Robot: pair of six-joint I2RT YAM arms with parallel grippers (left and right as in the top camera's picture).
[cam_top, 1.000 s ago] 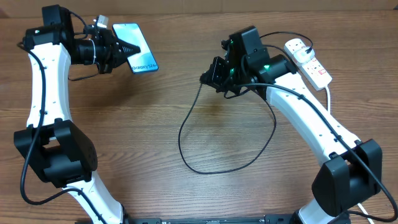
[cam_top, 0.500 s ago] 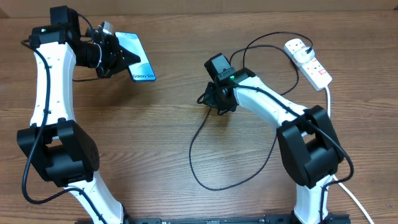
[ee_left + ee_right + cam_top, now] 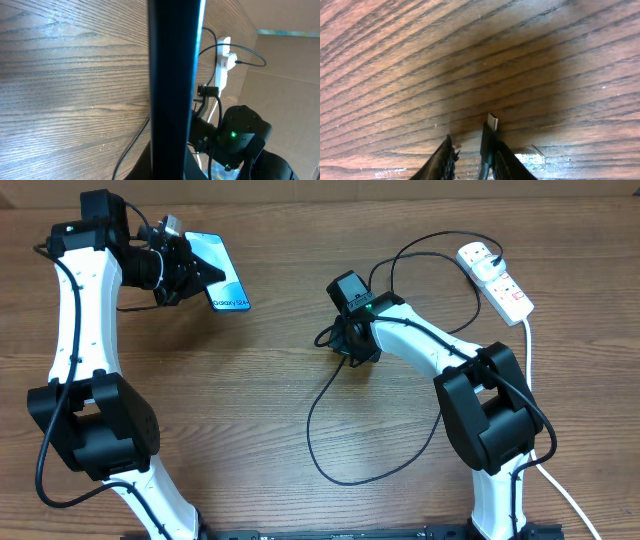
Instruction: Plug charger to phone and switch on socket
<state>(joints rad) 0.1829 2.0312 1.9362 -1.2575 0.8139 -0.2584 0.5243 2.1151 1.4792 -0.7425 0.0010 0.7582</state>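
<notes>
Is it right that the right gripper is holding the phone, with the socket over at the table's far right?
Not quite. The left gripper, not the right, is holding the phone, as the overhead view shows. The socket is indeed at the table's far right.

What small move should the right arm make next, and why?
Probably close the right gripper on the cable tip. Its jaws stand apart just above the table, with the tip leaning on one side and a gap to the other, so it looks unclamped. The left gripper holds the phone ready.
</notes>
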